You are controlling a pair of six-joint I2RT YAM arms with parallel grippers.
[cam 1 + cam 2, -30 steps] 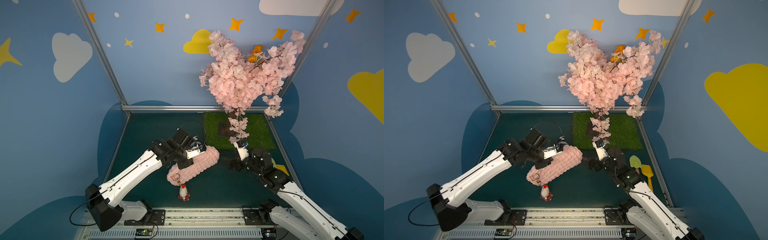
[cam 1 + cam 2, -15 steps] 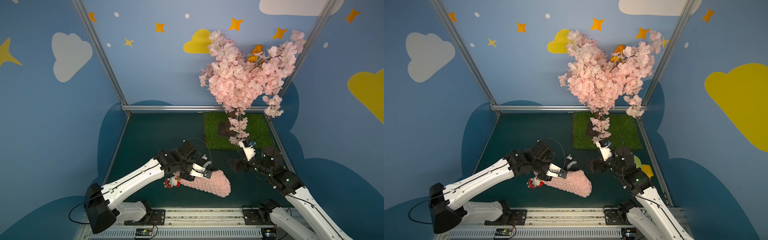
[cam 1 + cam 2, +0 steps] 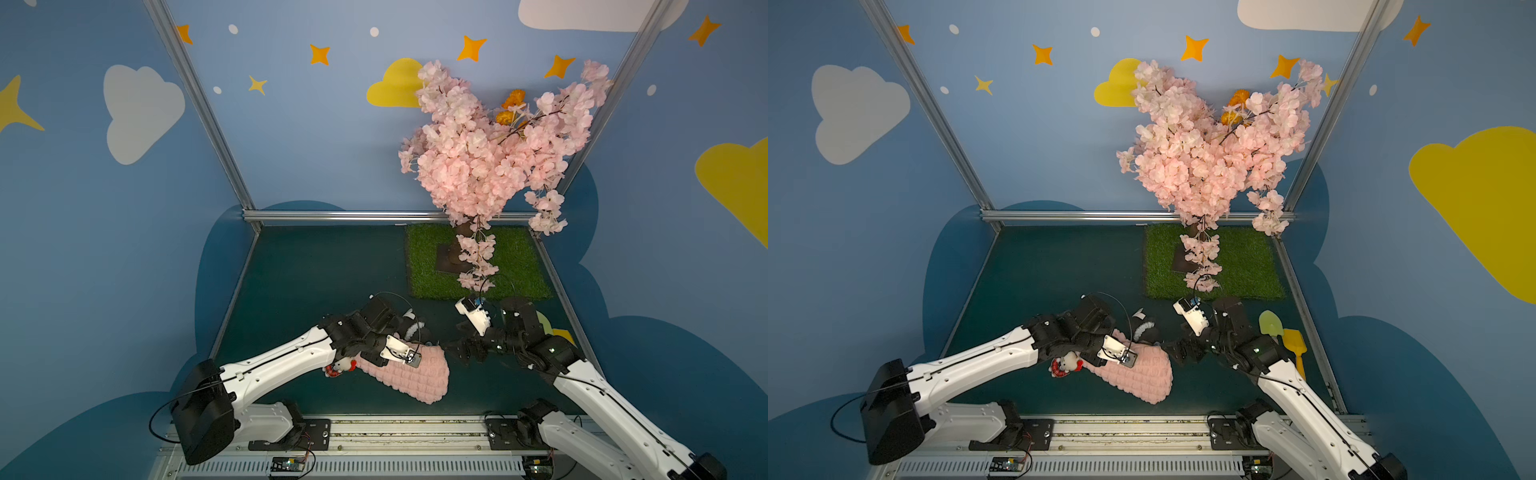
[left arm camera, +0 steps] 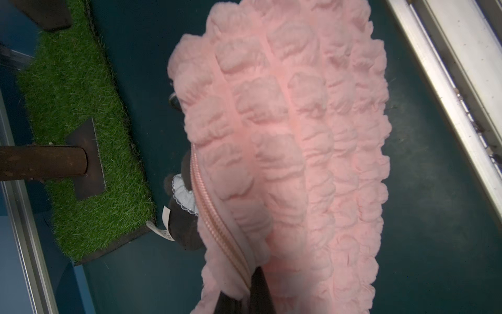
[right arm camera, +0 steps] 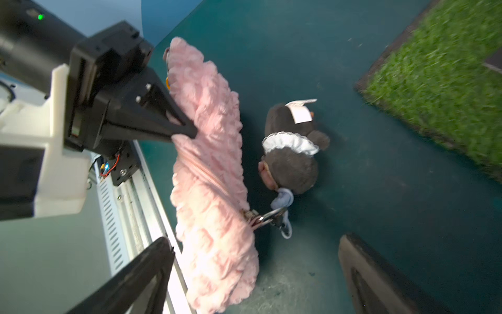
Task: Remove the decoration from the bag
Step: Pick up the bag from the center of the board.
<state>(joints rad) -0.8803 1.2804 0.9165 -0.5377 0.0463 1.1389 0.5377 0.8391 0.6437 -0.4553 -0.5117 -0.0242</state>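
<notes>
The left gripper (image 5: 187, 131) is pinched tight on the zipper edge of the pink bubble-knit bag (image 3: 415, 374), which droops from it over the dark green mat (image 3: 316, 270) near the front rail (image 3: 415, 424). The right gripper (image 3: 459, 353) stands spread wide and empty just beside the bag's end, where a metal clasp (image 5: 271, 217) ties on a brown plush monkey charm (image 5: 290, 160). The monkey's white sewn tag (image 5: 298, 111) is too blurred to read. A second ago the bag was nearer the mat's middle, slanting the other way, with the white-and-red plush charm (image 3: 340, 366) dangling beneath; now that charm lies by the left arm.
</notes>
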